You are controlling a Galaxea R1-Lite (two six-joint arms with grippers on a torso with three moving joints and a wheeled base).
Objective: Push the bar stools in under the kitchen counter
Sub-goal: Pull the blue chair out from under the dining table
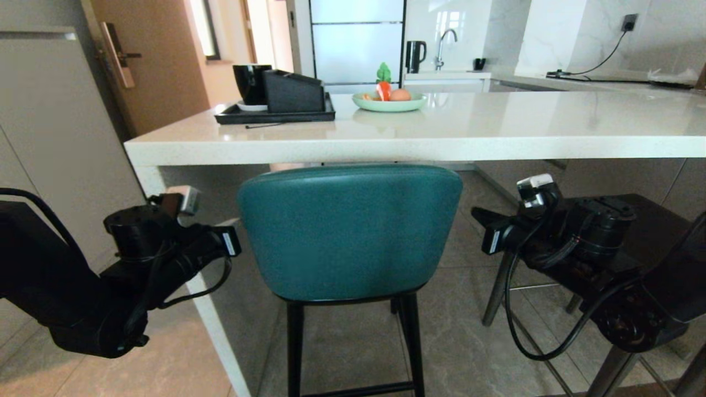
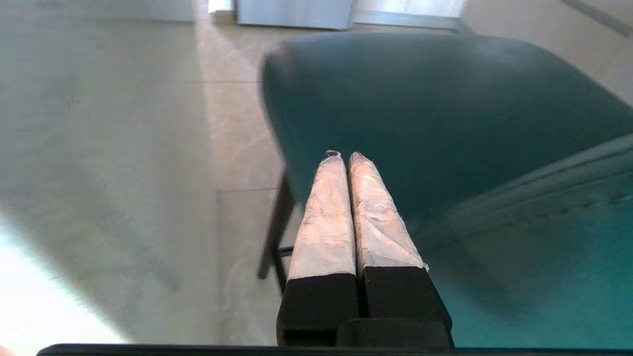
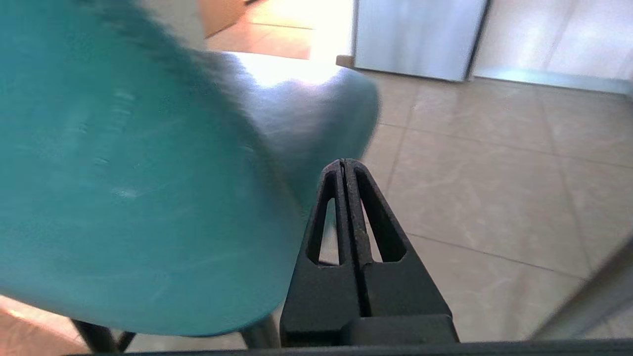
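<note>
The teal bar stool (image 1: 350, 231) stands in the middle of the head view, its curved back just below the front edge of the white kitchen counter (image 1: 441, 138). My left arm (image 1: 165, 242) reaches to the stool's left side. In the left wrist view the left gripper (image 2: 341, 154) is shut and empty, its taped fingers lying over the teal seat (image 2: 445, 109). My right arm (image 1: 529, 231) is at the stool's right side. The right gripper (image 3: 344, 162) is shut and empty beside the teal edge (image 3: 148, 173). The grey stool is mostly covered by the right arm; its metal legs (image 1: 495, 292) show.
On the counter sit a black tray (image 1: 274, 116) with a mug and a box, and a green plate (image 1: 389, 103) with fruit. The counter's white side panel (image 1: 220, 336) runs down left of the teal stool. A cabinet (image 1: 44, 138) and a door (image 1: 154, 66) stand at the left.
</note>
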